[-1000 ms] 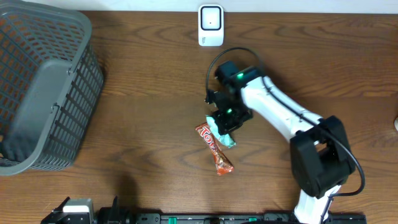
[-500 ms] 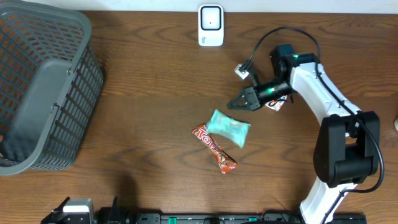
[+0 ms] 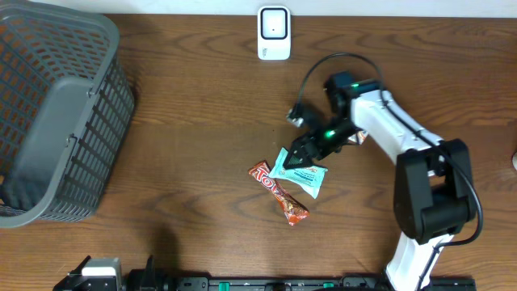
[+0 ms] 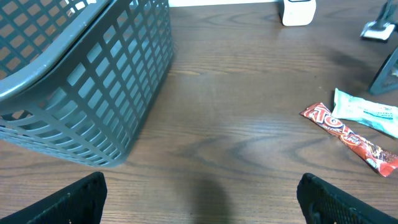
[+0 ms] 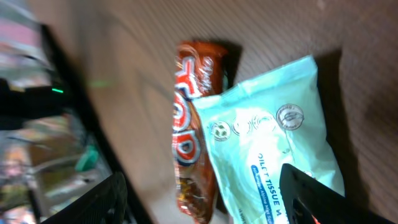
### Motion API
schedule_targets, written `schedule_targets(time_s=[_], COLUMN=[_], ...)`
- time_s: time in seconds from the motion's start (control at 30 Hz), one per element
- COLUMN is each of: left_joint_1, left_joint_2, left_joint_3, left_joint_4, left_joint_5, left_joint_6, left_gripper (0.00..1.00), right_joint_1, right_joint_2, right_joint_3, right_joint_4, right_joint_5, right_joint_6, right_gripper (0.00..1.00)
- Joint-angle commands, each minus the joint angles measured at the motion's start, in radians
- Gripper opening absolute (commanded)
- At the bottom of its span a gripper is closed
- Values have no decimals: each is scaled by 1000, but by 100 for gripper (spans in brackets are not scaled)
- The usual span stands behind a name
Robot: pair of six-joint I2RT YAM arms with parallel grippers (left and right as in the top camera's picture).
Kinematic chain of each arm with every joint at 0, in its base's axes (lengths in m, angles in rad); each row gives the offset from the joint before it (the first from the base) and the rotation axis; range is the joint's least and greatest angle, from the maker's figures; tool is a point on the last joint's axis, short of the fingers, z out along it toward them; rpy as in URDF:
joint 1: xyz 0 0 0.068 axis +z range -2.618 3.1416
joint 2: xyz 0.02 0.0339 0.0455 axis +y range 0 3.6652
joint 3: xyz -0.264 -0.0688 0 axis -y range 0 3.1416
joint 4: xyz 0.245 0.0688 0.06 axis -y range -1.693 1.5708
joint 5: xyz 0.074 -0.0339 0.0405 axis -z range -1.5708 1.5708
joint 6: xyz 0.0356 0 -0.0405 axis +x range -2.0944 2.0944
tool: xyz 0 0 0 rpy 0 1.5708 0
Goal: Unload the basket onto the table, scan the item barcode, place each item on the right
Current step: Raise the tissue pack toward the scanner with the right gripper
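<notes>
Tissue pack (image 3: 300, 174), mint green, lies flat near the middle of the tabletop (image 3: 202, 97) in the overhead view. Its left edge overlaps a red candy bar (image 3: 280, 194) that slants toward the near side. The right gripper (image 3: 305, 153) hangs directly over the pack's far end with its fingers spread, apparently lined up to pick it up. A white scanner (image 3: 274, 33) stands at the far edge, well apart from both items, so the pack would probably have to be lifted and carried there with its barcode showing. A grey basket (image 3: 97, 137) fills the far left, likely the place for items once scanned.

From the left wrist, the left gripper (image 4: 202, 180) is spread wide and holds nothing, high over bare wood near the basket (image 4: 93, 93) and well clear of the work. The pack (image 4: 367, 115) and candy bar (image 4: 348, 137) show at the right, touching, and the scanner (image 4: 298, 11) is at the far edge.

From the right wrist, the right gripper (image 5: 202, 177) has its two dark fingers set apart, straddling the scene. The pack (image 5: 273, 149) shows its printed face, one corner lying over the candy bar (image 5: 189, 143). No barcode is readable on this face. Because the two items overlap, a careless close could catch the bar as well.
</notes>
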State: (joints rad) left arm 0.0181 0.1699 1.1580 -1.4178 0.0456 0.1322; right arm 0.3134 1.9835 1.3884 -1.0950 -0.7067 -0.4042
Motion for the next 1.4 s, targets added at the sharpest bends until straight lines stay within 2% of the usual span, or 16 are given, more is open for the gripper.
schedule_targets(time_s=[0.0, 0.1, 0.17, 0.33, 0.43, 0.63, 0.9, 0.93, 1.03, 1.07, 1.17, 1.27, 1.37], left_joint_1=[5, 5, 5, 5, 5, 5, 5, 5, 5, 5, 5, 5, 5], left_joint_2=[-5, -5, -5, -5, -5, -5, -5, -5, -5, -5, -5, -5, -5], left_joint_3=[3, 3, 3, 3, 3, 3, 3, 3, 3, 3, 3, 3, 3], left_joint_4=[-2, -2, -2, -2, -2, -2, -2, -2, -2, -2, -2, -2, -2], left_joint_5=[-12, -12, -12, -12, -12, -12, -12, -12, -12, -12, -12, -12, -12], left_joint_6=[13, 13, 13, 13, 13, 13, 13, 13, 13, 13, 13, 13, 13], left_gripper=[98, 98, 98, 98, 98, 98, 98, 98, 98, 98, 98, 98, 98], right_joint_1=[76, 154, 208, 330, 380, 413, 415, 415, 414, 414, 413, 411, 397], right_joint_2=[2, 1, 1, 1, 1, 1, 1, 1, 1, 1, 1, -3, -11], right_joint_3=[6, 6, 6, 5, 5, -29, -245, -270, -339, -357, -374, -344, -259], right_joint_4=[11, 19, 18, 29, 33, 78, 310, 341, 429, 451, 486, 473, 377], right_joint_5=[233, 367, 479, 830, 943, 979, 997, 998, 1006, 1006, 1004, 939, 809], right_joint_6=[105, 145, 173, 287, 308, 306, 298, 295, 284, 284, 295, 299, 299], right_gripper=[74, 75, 79, 79, 79, 78, 79, 75, 24, 17, 1, 1, 1])
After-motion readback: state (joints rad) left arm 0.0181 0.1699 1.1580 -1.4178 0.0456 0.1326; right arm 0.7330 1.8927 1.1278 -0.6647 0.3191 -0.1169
